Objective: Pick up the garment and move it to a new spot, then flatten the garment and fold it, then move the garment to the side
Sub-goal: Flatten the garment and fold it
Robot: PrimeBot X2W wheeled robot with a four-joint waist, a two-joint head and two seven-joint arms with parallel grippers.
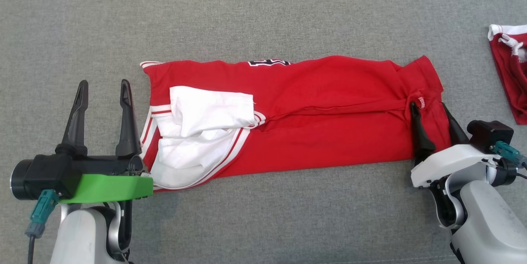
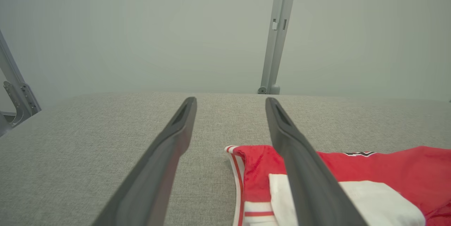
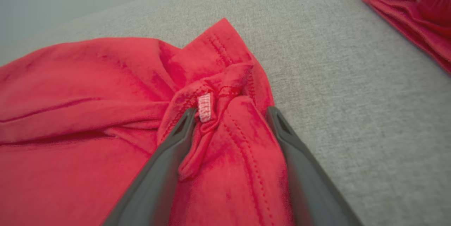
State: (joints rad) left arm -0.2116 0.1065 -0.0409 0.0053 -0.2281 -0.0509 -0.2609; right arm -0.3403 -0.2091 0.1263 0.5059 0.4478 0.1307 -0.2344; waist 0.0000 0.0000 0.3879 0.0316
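The left gripper (image 1: 104, 83) had two long, tapering dark fingers (image 1: 78, 115) on a black block (image 1: 49, 171), with a bright green plate (image 1: 107, 188) beneath. A teal connector (image 1: 43, 207) carried a dark cable (image 1: 31, 251). The right gripper (image 1: 428, 106) had a white housing (image 1: 448, 159) and a black module (image 1: 490, 133). The forearms (image 1: 490, 218) were pale grey.

garment (image 1: 313, 132): red, white panel, striped trim | surface (image 1: 263, 12): grey

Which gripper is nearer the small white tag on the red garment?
Right. The right gripper has its open jaws astride the bunched fabric at the tag; the left gripper sits off the red garment's opposite end, beside the white section.
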